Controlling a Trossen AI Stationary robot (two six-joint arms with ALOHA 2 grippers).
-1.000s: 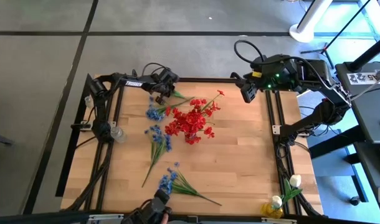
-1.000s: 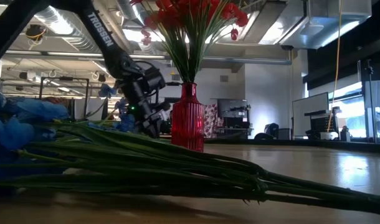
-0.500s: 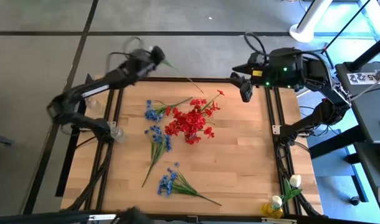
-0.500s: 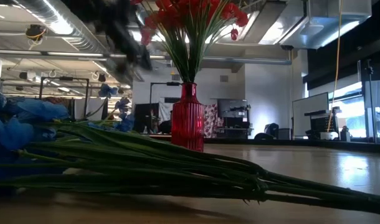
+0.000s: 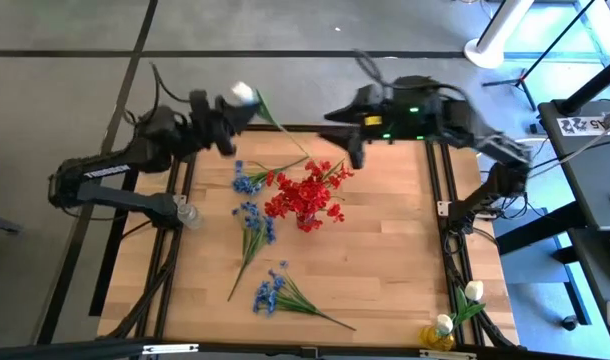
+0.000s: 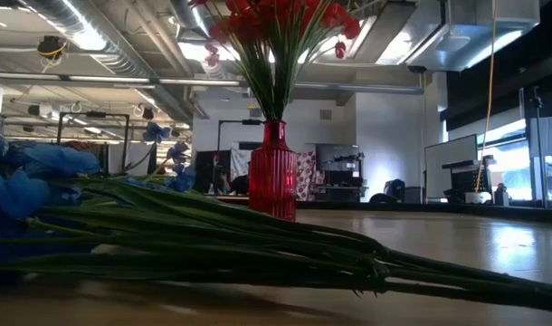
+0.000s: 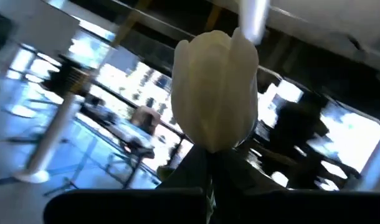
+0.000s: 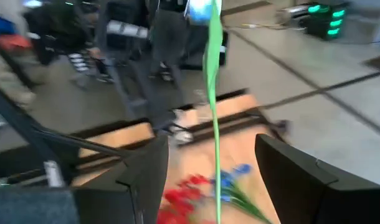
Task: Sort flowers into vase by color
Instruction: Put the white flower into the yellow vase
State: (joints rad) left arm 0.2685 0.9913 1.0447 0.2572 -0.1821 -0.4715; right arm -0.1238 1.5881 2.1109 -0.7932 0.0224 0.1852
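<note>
My left gripper (image 5: 228, 104) is raised above the table's far left corner, shut on a white tulip (image 5: 242, 93) whose green stem (image 5: 280, 125) slants down toward the red flowers. The bloom (image 7: 217, 93) stands large in the middle of the left wrist view. My right gripper (image 5: 349, 150) is open, over the far edge beside the red vase (image 5: 307, 197). In the right wrist view the stem (image 8: 215, 118) shows between its two fingers, apart from both. Three blue sprigs (image 5: 253, 225) lie flat on the table. Neither gripper shows in the low view. My left gripper holds the white tulip by its stem just below the bloom (image 7: 209, 180), pinched between the two fingers. The tulip is lifted clear of the table. Its bloom sticks out past the fingertips, and the long stem trails free toward the table's middle.
The red vase (image 6: 272, 172) stands at the table's middle, full of red blooms. A small clear vase (image 5: 188, 213) sits at the left edge. A yellow vase with white flowers (image 5: 443, 330) stands at the near right corner. Bare wood lies right of the red vase.
My left gripper has risen from the table's far edge and drawn back toward the left, carrying the white tulip up clear of the table, its stem trailing. My right gripper has swung toward the table's left, nearer the stem and the red flowers.
</note>
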